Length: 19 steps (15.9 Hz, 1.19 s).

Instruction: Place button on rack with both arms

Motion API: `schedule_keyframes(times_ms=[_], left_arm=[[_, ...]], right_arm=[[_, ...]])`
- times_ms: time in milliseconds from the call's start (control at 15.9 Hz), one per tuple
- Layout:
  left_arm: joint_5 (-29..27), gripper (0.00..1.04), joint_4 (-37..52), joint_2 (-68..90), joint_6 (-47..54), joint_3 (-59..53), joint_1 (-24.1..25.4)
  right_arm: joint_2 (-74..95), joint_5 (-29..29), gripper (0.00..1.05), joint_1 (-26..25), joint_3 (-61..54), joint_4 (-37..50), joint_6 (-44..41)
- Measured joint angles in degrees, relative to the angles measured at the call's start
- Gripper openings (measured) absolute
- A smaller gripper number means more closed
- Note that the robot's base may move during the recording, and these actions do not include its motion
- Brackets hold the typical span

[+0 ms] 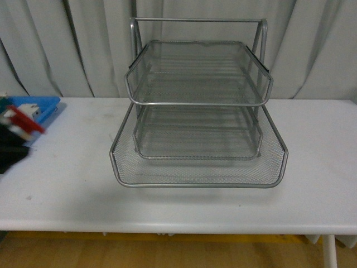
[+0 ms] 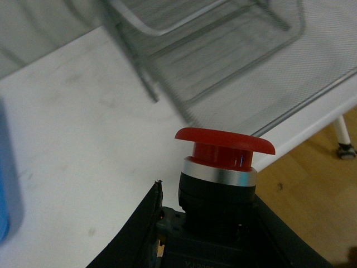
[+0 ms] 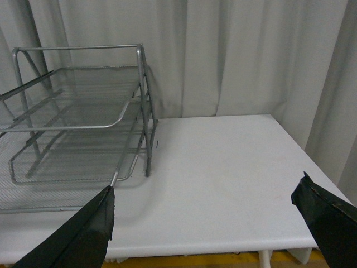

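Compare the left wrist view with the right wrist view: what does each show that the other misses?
Only the left wrist view shows the red-capped button, gripped in the left pincer, and the edge of a blue container. Only the right wrist view shows the open, empty right pincer. Both show the wire-mesh rack on the white table.

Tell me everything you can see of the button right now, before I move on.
The button has a glossy red mushroom cap on a red stem, a silver metal-looking collar and a black body that looks like plastic. The left end effector grips it by the body between its black fingers, with the cap pointing away from the palm. It appears held above the white table, short of the rack and not touching it.
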Motion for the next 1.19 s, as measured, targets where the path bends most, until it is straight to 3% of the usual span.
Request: schedule_keyframes(times_ms=[126, 252, 755, 943, 1132, 1195], left_arm=[[1.1, 0.36, 3.0, 10.5, 3.0, 6.6, -7.5], [2.9, 0.36, 3.5, 21.5, 2.1, 14.9, -11.4], [3.1, 0.36, -2.4, 49.4, -1.0, 40.3, -12.9], [4.8, 0.67, -0.3, 49.5, -2.8, 40.5, -12.8], [10.7, 1.00, 6.1, 36.4, -5.7, 30.0, -10.3], [10.8, 0.98, 10.9, 31.0, -8.6, 26.4, -8.6]], right_arm=[[0.0, 0.0, 0.98, 0.0, 0.0, 0.0, 0.0], [0.0, 0.0, 0.98, 0.0, 0.0, 0.0, 0.0], [0.0, 0.0, 0.98, 0.0, 0.0, -0.1, 0.0], [0.0, 0.0, 0.98, 0.0, 0.0, -0.1, 0.0], [0.0, 0.0, 0.98, 0.0, 0.0, 0.0, 0.0], [0.0, 0.0, 0.98, 0.0, 0.0, 0.0, 0.0]])
